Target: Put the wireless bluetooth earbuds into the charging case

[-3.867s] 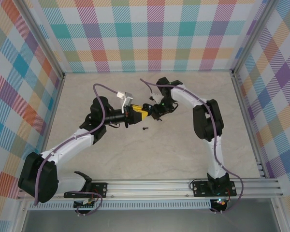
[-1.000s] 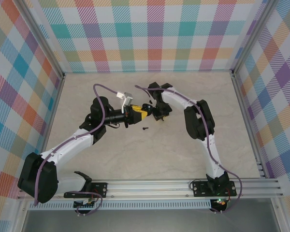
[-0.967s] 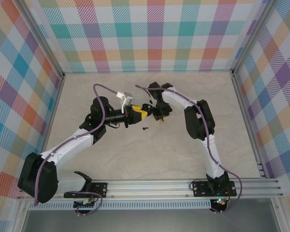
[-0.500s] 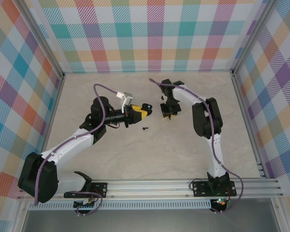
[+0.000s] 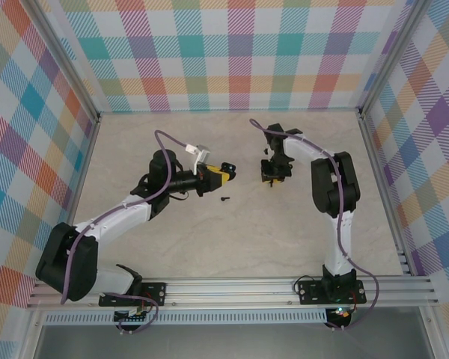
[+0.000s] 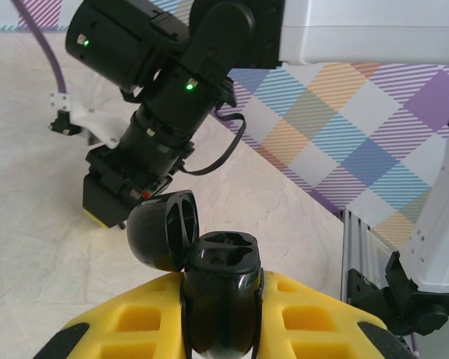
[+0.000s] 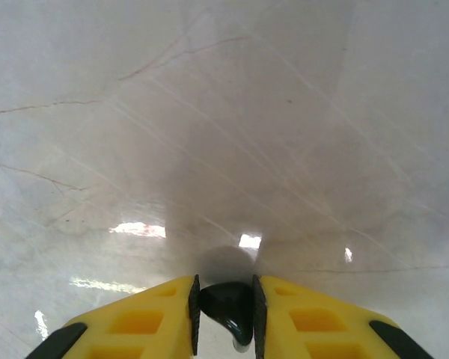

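Earbud (image 5: 224,199) lies loose on table (image 5: 209,247) near left claw (image 5: 226,172) holding open case (image 6: 221,292).

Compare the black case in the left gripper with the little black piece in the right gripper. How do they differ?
The case in the left gripper is the bigger one and stands out past the jaws. The earbud in the right gripper is a small nub tucked between them. The case is hinged open with its lid flipped back, while the earbud is a single piece. Both are glossy black, but only the case is clamped.
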`<action>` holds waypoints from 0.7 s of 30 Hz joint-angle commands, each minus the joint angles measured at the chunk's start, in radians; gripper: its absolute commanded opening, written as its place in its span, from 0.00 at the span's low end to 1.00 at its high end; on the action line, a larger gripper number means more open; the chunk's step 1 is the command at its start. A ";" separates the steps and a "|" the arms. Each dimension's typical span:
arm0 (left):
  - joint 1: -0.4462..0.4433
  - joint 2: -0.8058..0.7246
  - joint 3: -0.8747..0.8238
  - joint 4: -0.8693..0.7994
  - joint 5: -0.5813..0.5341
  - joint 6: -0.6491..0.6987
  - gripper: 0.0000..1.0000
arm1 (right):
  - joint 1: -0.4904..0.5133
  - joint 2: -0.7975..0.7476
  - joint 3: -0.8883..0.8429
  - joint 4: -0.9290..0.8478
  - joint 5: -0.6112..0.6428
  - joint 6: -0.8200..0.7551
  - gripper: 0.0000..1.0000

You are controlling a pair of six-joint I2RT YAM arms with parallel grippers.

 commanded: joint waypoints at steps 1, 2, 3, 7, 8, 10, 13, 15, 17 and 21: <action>0.009 0.012 -0.002 0.017 -0.016 -0.014 0.04 | -0.008 -0.046 -0.016 0.023 -0.032 0.020 0.27; 0.008 0.014 -0.002 0.016 -0.020 -0.015 0.04 | -0.010 -0.050 -0.019 0.025 -0.034 0.020 0.26; 0.009 0.018 -0.001 0.015 -0.020 -0.016 0.04 | -0.010 -0.056 -0.022 0.029 -0.040 0.020 0.26; 0.007 0.034 -0.005 0.013 -0.031 -0.018 0.04 | -0.016 -0.096 -0.051 0.062 -0.068 0.029 0.26; 0.007 0.040 -0.004 0.013 -0.039 -0.022 0.04 | -0.017 -0.108 -0.061 0.070 -0.079 0.031 0.26; 0.006 0.053 -0.004 0.015 -0.046 -0.029 0.04 | -0.022 -0.135 -0.082 0.093 -0.102 0.037 0.25; 0.004 0.072 -0.005 0.024 -0.063 -0.039 0.04 | -0.027 -0.185 -0.118 0.128 -0.135 0.049 0.25; 0.001 0.086 -0.007 0.034 -0.074 -0.050 0.04 | -0.028 -0.216 -0.139 0.148 -0.155 0.048 0.25; 0.000 0.098 -0.010 0.045 -0.081 -0.057 0.04 | -0.028 -0.248 -0.159 0.164 -0.169 0.052 0.25; -0.003 0.118 -0.009 0.071 -0.094 -0.073 0.04 | -0.028 -0.321 -0.197 0.198 -0.209 0.061 0.25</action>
